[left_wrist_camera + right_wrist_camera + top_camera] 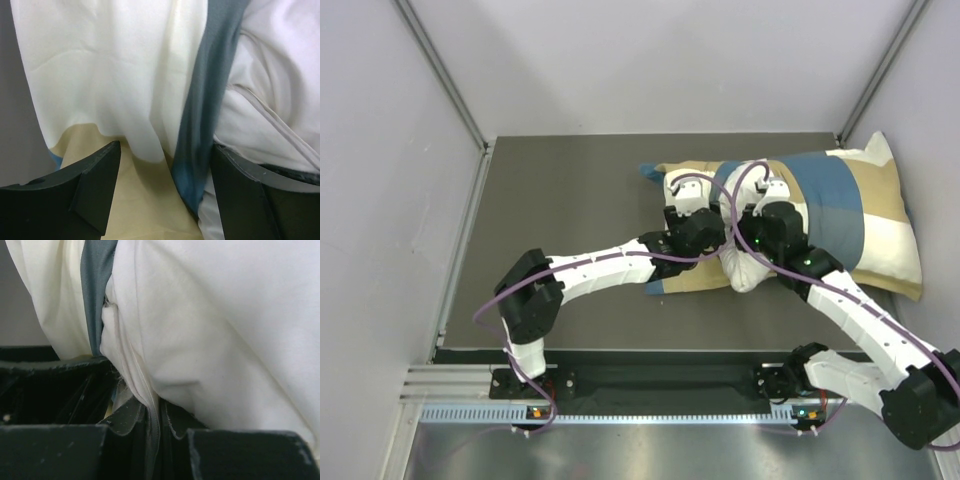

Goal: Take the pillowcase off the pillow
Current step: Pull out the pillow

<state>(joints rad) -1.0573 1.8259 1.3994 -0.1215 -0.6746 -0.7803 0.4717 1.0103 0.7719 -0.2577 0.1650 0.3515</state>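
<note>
The checked pillowcase (pixel 840 200) lies at the table's back right, with the white pillow (pixel 745 268) bulging out of its open left end. My right gripper (pixel 752 238) is shut on the pillow's seam (pixel 152 415); the white pillow (pixel 225 315) fills that view. Just left of it, my left gripper (pixel 705 235) stands open at the case's mouth. In the left wrist view its fingers (pixel 95 185) straddle the pillowcase's blue edge (pixel 205 110) and the tan and cream cloth (pixel 125 65) without pinching them. The pillow (pixel 280 65) shows at the right.
A dark mat (pixel 570 200) covers the table and runs on to the left of the pillow. Grey walls with metal posts (pixel 440 70) close in the back and sides. A metal rail (pixel 650 410) holding both arm bases runs along the near edge.
</note>
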